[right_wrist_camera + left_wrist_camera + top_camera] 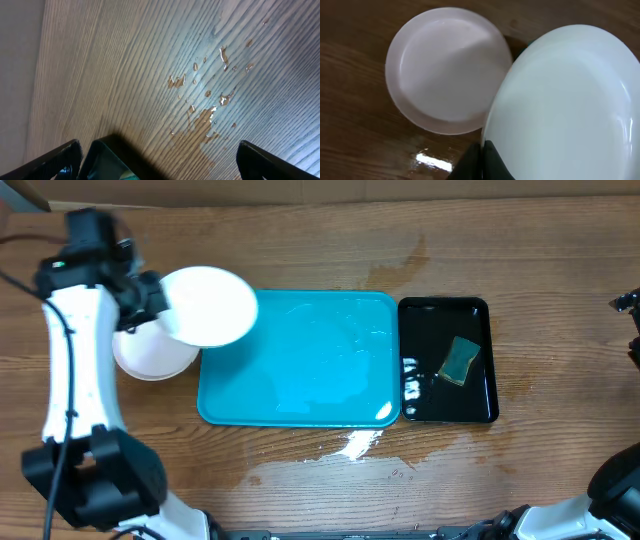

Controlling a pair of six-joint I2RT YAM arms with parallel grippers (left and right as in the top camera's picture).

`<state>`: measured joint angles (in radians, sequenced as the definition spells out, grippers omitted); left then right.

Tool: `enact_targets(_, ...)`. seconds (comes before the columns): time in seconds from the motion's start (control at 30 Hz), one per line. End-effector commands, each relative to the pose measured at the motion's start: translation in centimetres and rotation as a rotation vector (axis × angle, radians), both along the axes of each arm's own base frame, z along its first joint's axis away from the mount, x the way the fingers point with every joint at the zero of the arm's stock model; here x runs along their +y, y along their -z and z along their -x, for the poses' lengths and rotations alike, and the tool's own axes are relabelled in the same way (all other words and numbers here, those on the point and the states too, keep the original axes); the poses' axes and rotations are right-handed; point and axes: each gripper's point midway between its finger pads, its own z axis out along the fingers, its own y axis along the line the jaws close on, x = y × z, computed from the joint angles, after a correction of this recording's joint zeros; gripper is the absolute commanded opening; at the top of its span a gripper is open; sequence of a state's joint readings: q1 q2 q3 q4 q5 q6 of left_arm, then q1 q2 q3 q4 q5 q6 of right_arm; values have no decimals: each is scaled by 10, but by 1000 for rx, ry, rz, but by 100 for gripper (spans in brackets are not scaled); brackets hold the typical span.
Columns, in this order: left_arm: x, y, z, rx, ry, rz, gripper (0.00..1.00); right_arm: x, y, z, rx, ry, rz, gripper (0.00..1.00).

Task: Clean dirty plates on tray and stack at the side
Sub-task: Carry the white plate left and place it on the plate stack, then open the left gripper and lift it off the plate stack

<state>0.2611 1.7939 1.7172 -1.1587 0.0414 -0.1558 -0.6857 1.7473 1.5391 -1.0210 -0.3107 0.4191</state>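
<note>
The left end effector [160, 302], clamped on the rim of a white plate [212, 305], holds it above the side plate [150, 358] beside the tray [300, 416] for stacking; the right end effector [159, 161] idles, jaws apart.

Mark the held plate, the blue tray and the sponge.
held plate [210, 305], overhead view, its centre
blue tray [300, 358], overhead view, bare floor
sponge [461, 361], overhead view, top face

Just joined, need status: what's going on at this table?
The left fingers grip a white plate by its rim, holding it partly over another plate that lies on the table left of the tray. The tray has no plates on it and looks wet. A sponge lies in the black tray. The right fingers stand open above wet table, holding nothing.
</note>
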Motion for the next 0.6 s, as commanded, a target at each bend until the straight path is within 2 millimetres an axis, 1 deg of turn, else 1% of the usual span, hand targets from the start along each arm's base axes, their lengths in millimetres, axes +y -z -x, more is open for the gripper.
enact_targets(0.0,27,26,3,51,-100,60,4,-3,-22,-3,-50,3,32,100)
enact_targets(0.07,45,38,6,85,-142,34,4,-3,-22,-3,-50,3,32,100)
enact_targets(0.13,59,51,10,119,-188,22,4,-3,-22,-3,-50,3,33,100)
enact_targets(0.2,68,62,12,144,-216,27,4,-3,-22,-3,-50,3,33,100)
enact_targets(0.3,80,73,13,155,-257,27,4,-3,-22,-3,-49,3,33,100)
enact_targets(0.43,91,78,10,141,-282,25,6,-3,-22,-3,-50,3,32,100)
enact_targets(0.47,93,77,10,136,-293,26,14,-3,-22,-3,-50,3,33,100)
enact_targets(0.53,95,77,8,125,-296,25,43,-3,-22,-3,-50,3,33,100)
enact_targets(0.57,95,77,7,120,-295,25,53,-3,-22,-3,-50,3,33,100)
